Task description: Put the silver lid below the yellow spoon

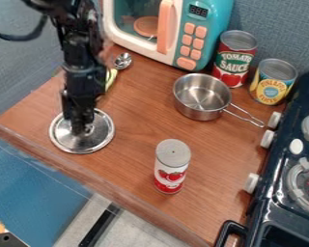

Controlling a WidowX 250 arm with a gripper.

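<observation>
My black gripper [79, 126] hangs at the left of the counter, directly over the middle of the silver lid [100, 138], with its tips at the lid's knob. The lid lies flat near the counter's left front edge. Whether the fingers hold the knob cannot be made out. Behind the arm, the spoon [110, 77] lies with its yellow handle partly hidden and its silver bowl end toward the microwave.
A silver saucepan [201, 95] stands right of centre, its handle toward the stove [279, 193]. A red and white can [171, 166] stands near the front. Two cans, tomato [234, 58] and yellow [273, 82], stand behind, beside the toy microwave [176, 29].
</observation>
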